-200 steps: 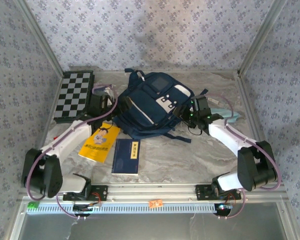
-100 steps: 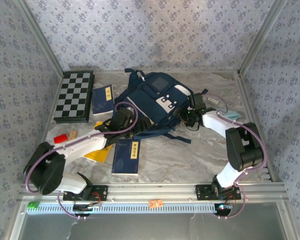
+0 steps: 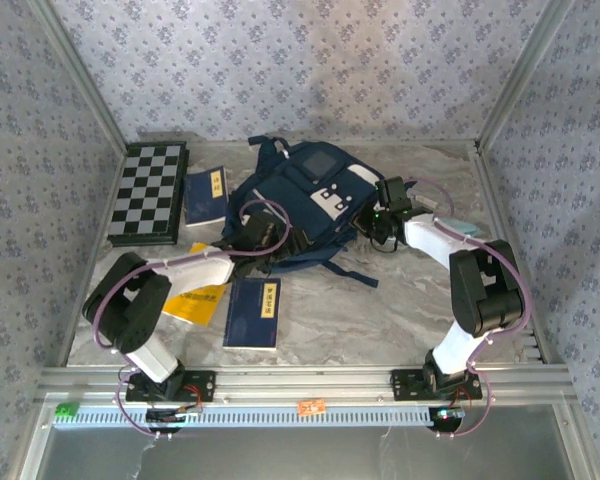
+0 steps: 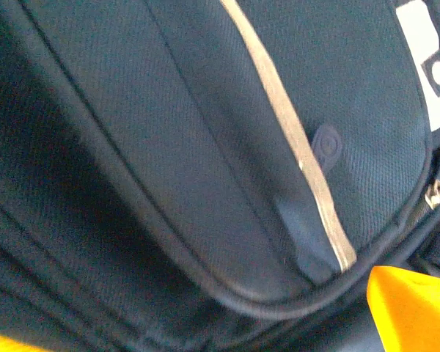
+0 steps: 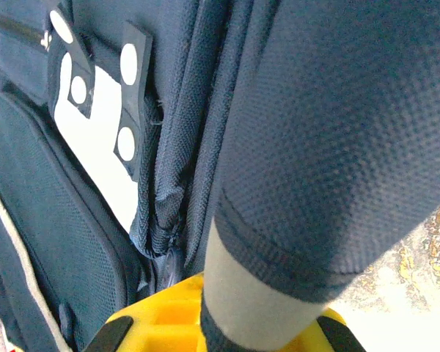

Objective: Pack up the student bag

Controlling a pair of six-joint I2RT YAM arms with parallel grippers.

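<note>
The marbled table [image 3: 400, 320] carries everything. The student bag [image 3: 305, 200], navy with white and grey patches, lies flat towards the back middle of the table with its front pockets facing up. I can't make out whether anything is inside it. In the left wrist view a zip pull [image 4: 434, 192] sits at the edge of a front pocket, beside the grey stripe [image 4: 293, 139].

The left gripper [image 3: 270, 232] hangs over the bag's near left side with its fingers spread wide, touching nothing that I can see. The right gripper [image 3: 378, 222] is at the bag's right edge. Its jaws are pinched together on a padded strap [image 5: 330, 147] of the bag, which runs between them in the right wrist view.

The rest lies outside the bag:
- A folded chessboard [image 3: 148, 192] sits at the far left.
- A blue book [image 3: 207, 196] lies just beside the chessboard.
- A dark blue booklet [image 3: 252, 312] lies in front of the bag.
- A yellow book [image 3: 195, 302] lies just beside the booklet, partly under the left arm.
- A light-blue pouch [image 3: 462, 228] lies near the right arm.
</note>
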